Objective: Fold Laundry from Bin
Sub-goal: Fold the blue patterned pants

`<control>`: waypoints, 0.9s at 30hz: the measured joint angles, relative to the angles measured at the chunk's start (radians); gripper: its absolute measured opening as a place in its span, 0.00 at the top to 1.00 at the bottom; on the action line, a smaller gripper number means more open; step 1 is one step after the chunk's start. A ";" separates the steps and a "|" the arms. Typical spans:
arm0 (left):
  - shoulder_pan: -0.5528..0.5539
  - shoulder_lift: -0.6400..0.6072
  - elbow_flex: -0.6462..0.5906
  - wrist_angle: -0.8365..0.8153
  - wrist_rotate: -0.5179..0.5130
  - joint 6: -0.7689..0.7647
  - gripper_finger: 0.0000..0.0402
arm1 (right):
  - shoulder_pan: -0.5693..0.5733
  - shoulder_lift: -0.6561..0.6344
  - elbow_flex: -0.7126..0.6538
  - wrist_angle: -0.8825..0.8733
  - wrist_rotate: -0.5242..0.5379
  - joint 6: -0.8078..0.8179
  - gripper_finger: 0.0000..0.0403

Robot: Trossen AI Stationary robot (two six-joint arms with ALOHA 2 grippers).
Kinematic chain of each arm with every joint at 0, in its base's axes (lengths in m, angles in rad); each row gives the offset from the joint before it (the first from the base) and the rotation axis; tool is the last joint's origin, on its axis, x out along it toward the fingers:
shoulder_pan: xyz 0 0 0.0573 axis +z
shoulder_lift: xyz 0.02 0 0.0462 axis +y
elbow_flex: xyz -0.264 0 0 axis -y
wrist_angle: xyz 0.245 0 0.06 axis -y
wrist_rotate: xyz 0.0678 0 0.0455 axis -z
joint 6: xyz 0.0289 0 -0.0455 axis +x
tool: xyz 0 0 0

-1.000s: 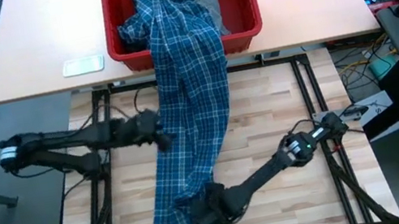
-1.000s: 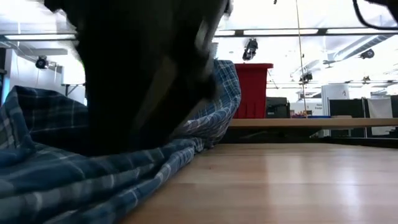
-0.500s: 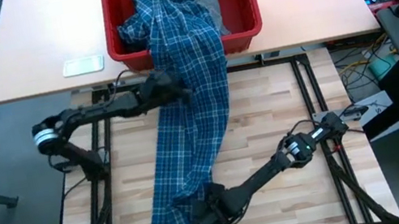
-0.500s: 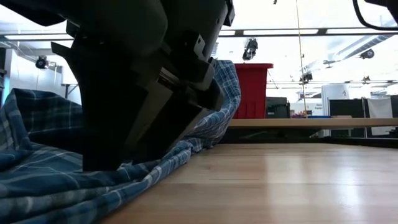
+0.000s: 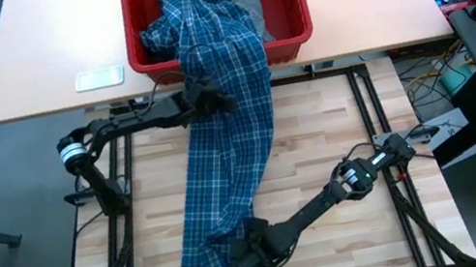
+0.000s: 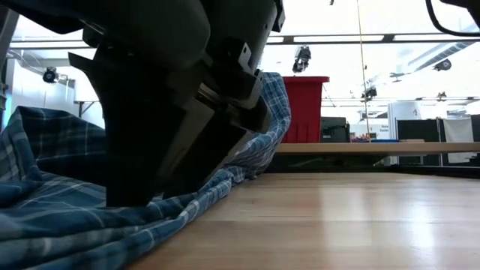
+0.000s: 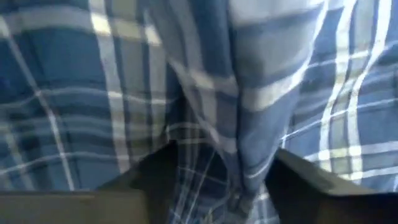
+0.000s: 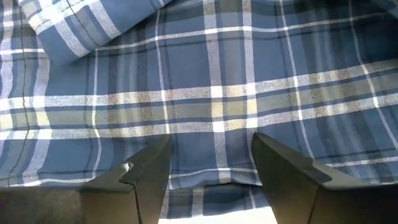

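High view: the plaid shirt (image 5: pixel 227 155) trails out of the red bin (image 5: pixel 221 50) and down the wooden counter (image 5: pixel 325 128) to its near edge. A second ago the left gripper (image 5: pixel 208 99) sat lower, beside the shirt's left edge; it has since swung up to the cloth just below the bin's rim. The right gripper (image 5: pixel 247 260) has not moved and rests on the shirt's near end. A grey garment (image 5: pixel 250 4) lies in the bin beside the shirt.

Low view: a dark gripper fills the left half, pressed onto plaid cloth on the counter; the bin stands far behind.

Left wrist view: a bunched fold of plaid sits between the two fingers (image 7: pixel 149 180). They have been closing, but whether they already pinch the fold I cannot tell.

Right wrist view: the fingers (image 8: pixel 146 171) stand apart with flat plaid between them, pressing on it rather than gripping.

My reading: the left arm is taking a new hold near the bin so the rest of the shirt can be drawn out onto the counter for folding.
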 joint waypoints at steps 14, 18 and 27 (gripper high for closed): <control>0.078 -0.252 -0.012 -0.112 -0.051 0.192 0.99 | -0.003 -0.001 -0.005 -0.001 -0.030 0.058 0.46; 0.160 -0.286 -0.034 -0.135 -0.029 0.212 1.00 | -0.002 -0.001 -0.005 0.002 -0.032 0.070 0.46; 0.309 -0.295 0.024 -0.168 0.099 0.345 1.00 | -0.002 -0.001 -0.005 0.004 -0.034 0.070 0.46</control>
